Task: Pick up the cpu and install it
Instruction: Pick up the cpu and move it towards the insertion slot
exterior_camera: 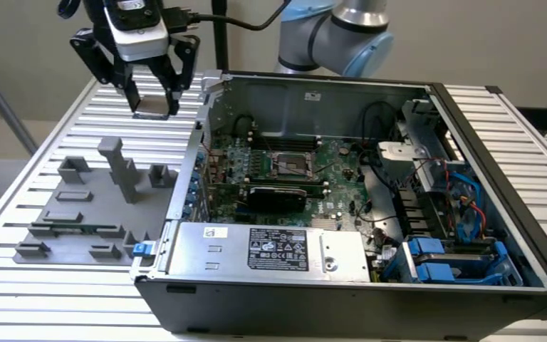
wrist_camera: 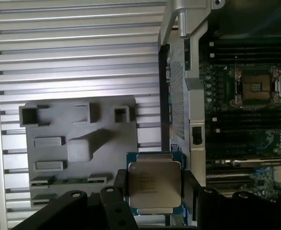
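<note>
Nearest in the exterior view stands the open computer case (exterior_camera: 350, 303), its silver power supply box (exterior_camera: 264, 249) along the front wall. To the exterior view's left, a grey fixture tray (exterior_camera: 83, 214) lies on the slatted tabletop (exterior_camera: 26, 285), just beside the case's side wall. Deeper in the case, the green motherboard (exterior_camera: 335, 167) lies flat, with its dark socket (exterior_camera: 290, 166) facing up in open room.

Farther back, the cpu (exterior_camera: 152, 107) hangs in the air above the tabletop, near the case's rear corner and well above the tray's posts. The fingers (exterior_camera: 172, 85) are part closed on two opposite edges of it. Its pale metal top faces the wrist camera, its sides square with the tabletop slats. The fingers point downward; behind them the arm (exterior_camera: 350, 35) bends over the case's rear wall.
</note>
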Robot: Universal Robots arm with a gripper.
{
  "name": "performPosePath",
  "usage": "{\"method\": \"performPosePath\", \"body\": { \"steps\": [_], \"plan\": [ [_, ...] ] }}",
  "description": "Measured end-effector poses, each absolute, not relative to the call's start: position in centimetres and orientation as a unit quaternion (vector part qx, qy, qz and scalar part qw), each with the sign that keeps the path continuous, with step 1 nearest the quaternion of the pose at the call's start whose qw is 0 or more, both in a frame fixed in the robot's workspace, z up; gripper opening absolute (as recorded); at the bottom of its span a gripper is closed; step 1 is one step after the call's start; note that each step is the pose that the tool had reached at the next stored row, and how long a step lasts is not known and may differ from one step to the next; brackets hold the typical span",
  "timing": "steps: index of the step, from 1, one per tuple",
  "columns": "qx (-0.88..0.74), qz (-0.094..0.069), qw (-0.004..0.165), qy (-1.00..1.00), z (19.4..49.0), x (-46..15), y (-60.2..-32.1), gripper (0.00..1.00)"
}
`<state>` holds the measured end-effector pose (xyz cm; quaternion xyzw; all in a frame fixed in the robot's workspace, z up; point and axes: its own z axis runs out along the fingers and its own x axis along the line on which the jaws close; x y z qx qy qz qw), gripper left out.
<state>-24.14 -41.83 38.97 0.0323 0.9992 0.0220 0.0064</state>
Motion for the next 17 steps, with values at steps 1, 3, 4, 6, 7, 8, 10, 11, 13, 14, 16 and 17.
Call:
{"method": "performPosePath", "body": {
  "steps": [1, 3, 4, 6, 7, 8, 10, 11, 13, 14, 16, 17],
  "plan": [
    [0.032, 0.022, 0.006, 0.999, 39.0, -23.7, -41.8, 0.55],
    [0.032, 0.022, 0.006, 0.999, 39.0, -22.8, -41.7, 0.55],
    [0.032, 0.023, 0.006, 0.999, 39.0, -22.3, -41.7, 0.55],
    [0.032, 0.023, 0.006, 0.999, 39.0, -21.5, -41.6, 0.55],
    [0.032, 0.024, 0.006, 0.999, 39.0, -21.0, -41.6, 0.55],
    [0.032, 0.024, 0.006, 0.999, 39.0, -20.6, -41.6, 0.55],
    [0.032, 0.024, 0.006, 0.999, 39.0, -19.7, -41.4, 0.55],
    [0.032, 0.025, 0.006, 0.999, 39.0, -19.3, -41.4, 0.55],
    [0.032, 0.025, 0.006, 0.999, 39.0, -18.4, -41.2, 0.55],
    [0.032, 0.025, 0.006, 0.999, 38.9, -17.9, -41.1, 0.55],
    [0.032, 0.026, 0.006, 0.999, 38.8, -17.0, -41.0, 0.55],
    [0.032, 0.027, 0.006, 0.999, 38.7, -16.5, -40.9, 0.55]
  ]
}}
